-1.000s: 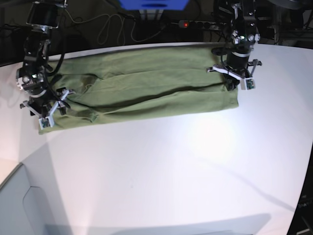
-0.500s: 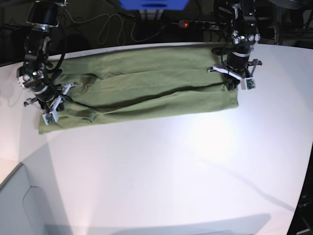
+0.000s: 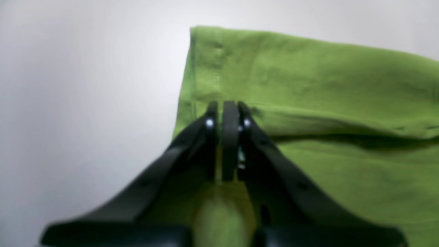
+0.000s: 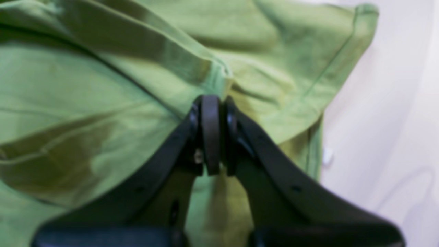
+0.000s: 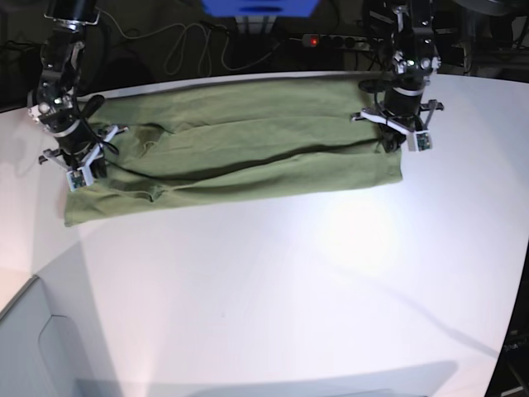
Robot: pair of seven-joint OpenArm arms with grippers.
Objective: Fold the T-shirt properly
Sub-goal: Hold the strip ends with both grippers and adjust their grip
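Observation:
The olive-green T-shirt point(image 5: 248, 149) lies as a long, wrinkled band across the back of the white table point(image 5: 289, 273). My left gripper point(image 5: 392, 141) is at the shirt's right end. In the left wrist view this gripper point(image 3: 228, 107) is shut on the T-shirt point(image 3: 308, 85) just inside a stitched hem corner, with cloth pinched between its fingers. My right gripper point(image 5: 89, 168) is at the shirt's left end. In the right wrist view it point(image 4: 212, 100) is shut on a raised fold of the T-shirt point(image 4: 103, 85) near a hemmed edge.
Behind the table run a power strip with a red light point(image 5: 312, 40), loose cables point(image 5: 178, 45) and a blue object point(image 5: 260, 7). A grey surface point(image 5: 33, 347) sits below the table's front left corner. The table's front half shows bare white.
My right gripper has shut on the shirt's left end and drawn back toward the table's far side, pulling the cloth with it. The left arm has held still.

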